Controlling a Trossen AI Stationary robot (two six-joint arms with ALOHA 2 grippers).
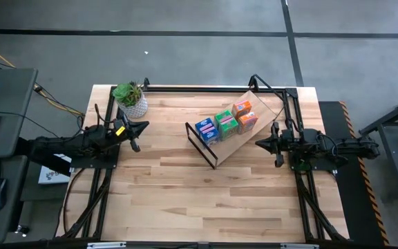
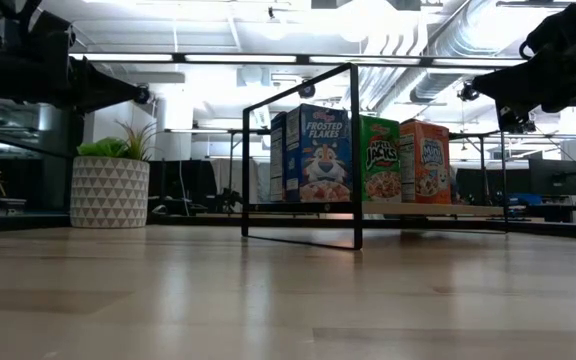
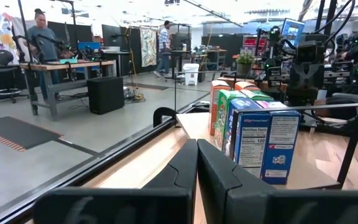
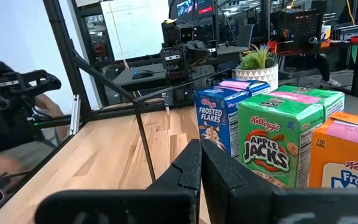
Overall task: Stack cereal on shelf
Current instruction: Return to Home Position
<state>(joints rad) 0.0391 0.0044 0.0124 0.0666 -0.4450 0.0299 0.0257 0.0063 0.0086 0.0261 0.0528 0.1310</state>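
Here, Frosted Flakes box [image 2: 318, 155] stands beside Apple Jacks box [image 2: 380, 158] on shelf [image 1: 235, 143].

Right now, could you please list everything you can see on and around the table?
Light wooden table: one; under everything.
Light-wood shelf with black metal frame: one; centre-right of table.
Small cardboard cereal boxes: six, two each blue, green, orange; rowed on the shelf.
Green potted plant in white patterned pot: one; table corner left of shelf.
People: at least three; in room beyond.
Left arm: dark; table's left edge, jaws shut.
Right arm: dark; table's right edge, jaws shut.
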